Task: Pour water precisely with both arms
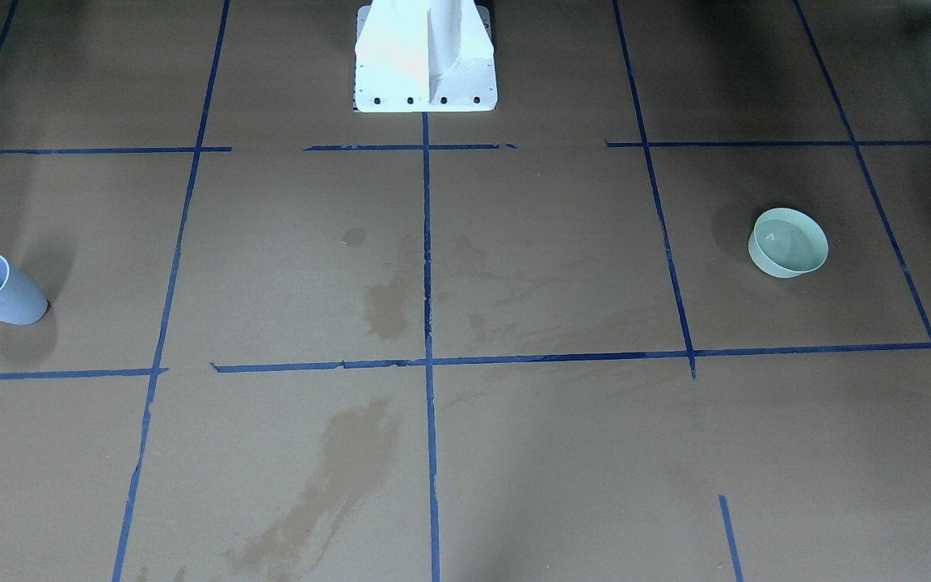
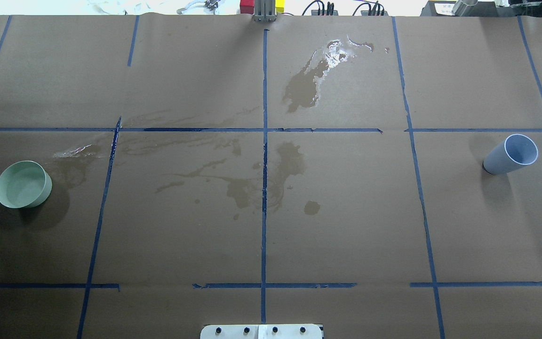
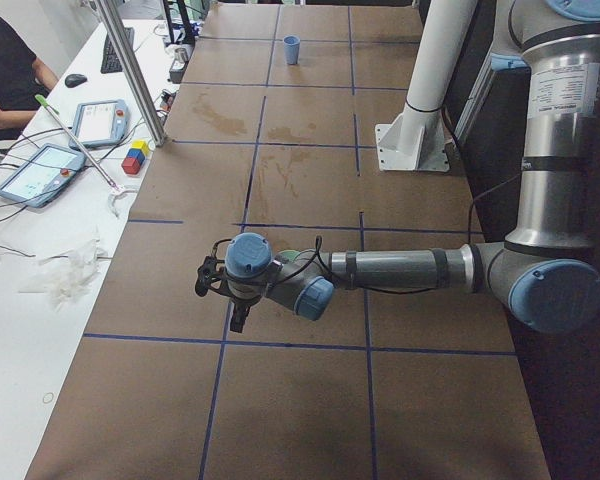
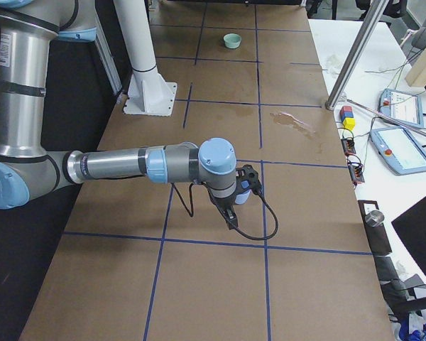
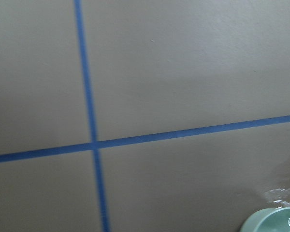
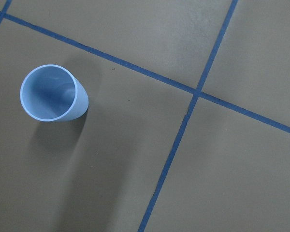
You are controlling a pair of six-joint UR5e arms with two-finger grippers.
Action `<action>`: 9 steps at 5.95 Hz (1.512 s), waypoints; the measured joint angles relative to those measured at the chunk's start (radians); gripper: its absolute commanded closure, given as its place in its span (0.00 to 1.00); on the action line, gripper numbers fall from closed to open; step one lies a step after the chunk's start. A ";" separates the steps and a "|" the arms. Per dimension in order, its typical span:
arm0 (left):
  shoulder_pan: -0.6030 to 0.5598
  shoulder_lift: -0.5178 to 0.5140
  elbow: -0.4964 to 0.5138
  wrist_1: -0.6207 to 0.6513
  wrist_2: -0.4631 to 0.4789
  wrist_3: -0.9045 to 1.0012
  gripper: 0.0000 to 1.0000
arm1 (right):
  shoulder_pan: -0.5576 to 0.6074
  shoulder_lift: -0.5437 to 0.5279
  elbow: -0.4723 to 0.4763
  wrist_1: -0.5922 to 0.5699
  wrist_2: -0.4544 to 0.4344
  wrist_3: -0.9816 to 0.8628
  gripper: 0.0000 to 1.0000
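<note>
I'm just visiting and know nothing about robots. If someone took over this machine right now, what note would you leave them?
Left tool: hovers near the pale green round bowl; open.
Right tool: hovers near the light blue plastic cup; open too.
Bowl and cup stand free at opposite ends of the brown paper-covered table, neither gripped.
The bowl seems to hold water; the cup looks empty. Dark wet stains mark the paper.
Done: no grasp yet. Left: picking up and pouring.

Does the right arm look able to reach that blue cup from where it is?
Probably yes: the right arm hangs close above the blue cup, which stands alone on the paper, with nothing between them.
</note>
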 measured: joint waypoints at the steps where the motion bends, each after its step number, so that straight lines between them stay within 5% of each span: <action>1: -0.034 0.000 -0.046 0.111 0.001 0.056 0.00 | -0.008 0.001 -0.002 -0.021 -0.006 0.001 0.00; 4: -0.124 0.029 -0.165 0.421 0.003 0.296 0.00 | -0.063 0.006 -0.047 -0.033 -0.021 0.003 0.00; 9: -0.137 0.054 -0.232 0.664 0.004 0.345 0.00 | -0.084 0.000 -0.074 -0.022 -0.023 0.002 0.00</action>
